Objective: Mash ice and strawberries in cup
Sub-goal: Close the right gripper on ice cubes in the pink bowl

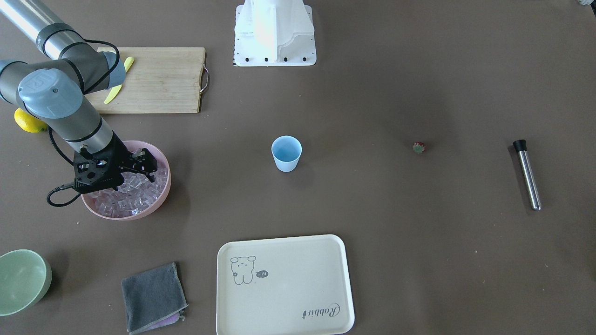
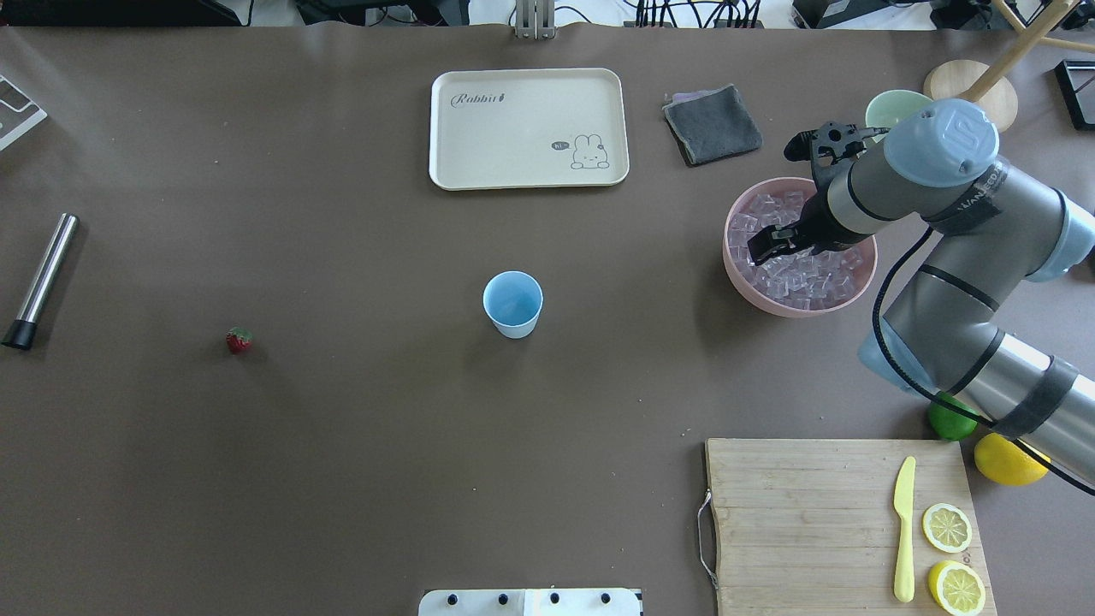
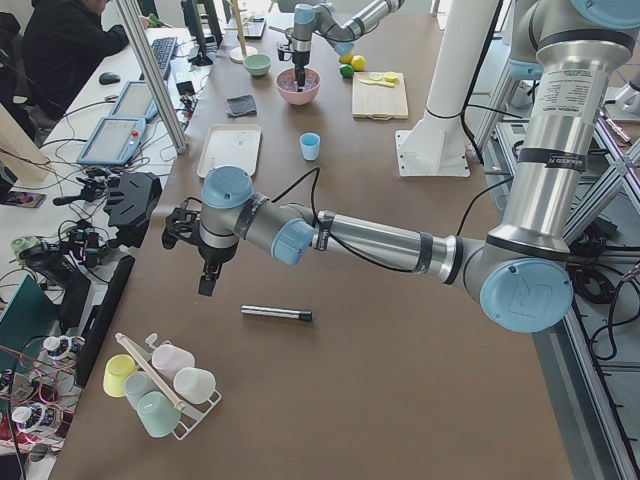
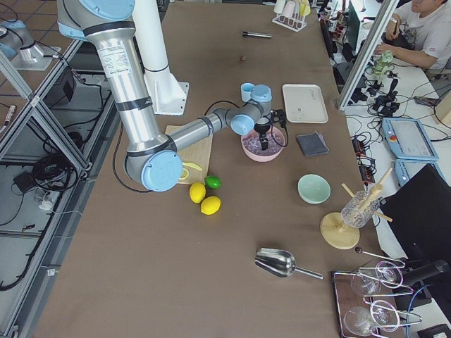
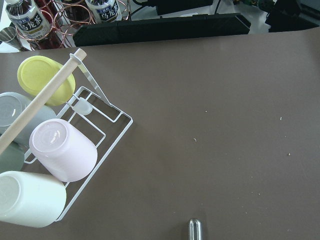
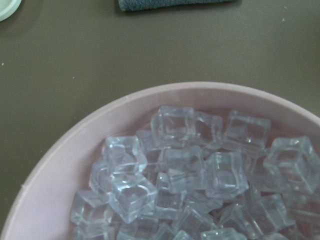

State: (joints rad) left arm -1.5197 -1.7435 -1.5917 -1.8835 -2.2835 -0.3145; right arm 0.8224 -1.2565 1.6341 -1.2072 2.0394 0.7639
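Note:
The light-blue cup (image 1: 286,153) (image 2: 512,304) stands upright near the table's middle; nothing shows inside it. A pink bowl (image 2: 730,257) holds the ice (image 2: 796,274) (image 6: 190,170), several clear cubes in a heap. My right gripper (image 1: 149,167) (image 2: 764,248) hangs open just above the ice, inside the bowl's rim. The strawberry (image 1: 418,148) (image 2: 239,340) lies alone on the table, far on the other side of the cup. My left gripper (image 3: 207,285) hovers over the table's left end; whether it is open or shut I cannot tell.
A metal muddler (image 2: 40,280) (image 1: 527,174) lies near the left end. A cream tray (image 2: 529,128), grey cloth (image 2: 713,124) and green bowl (image 1: 21,281) sit along the far edge. A cutting board (image 2: 804,513) carries a yellow knife and lemon halves. A rack of cups (image 5: 50,165) shows below the left wrist.

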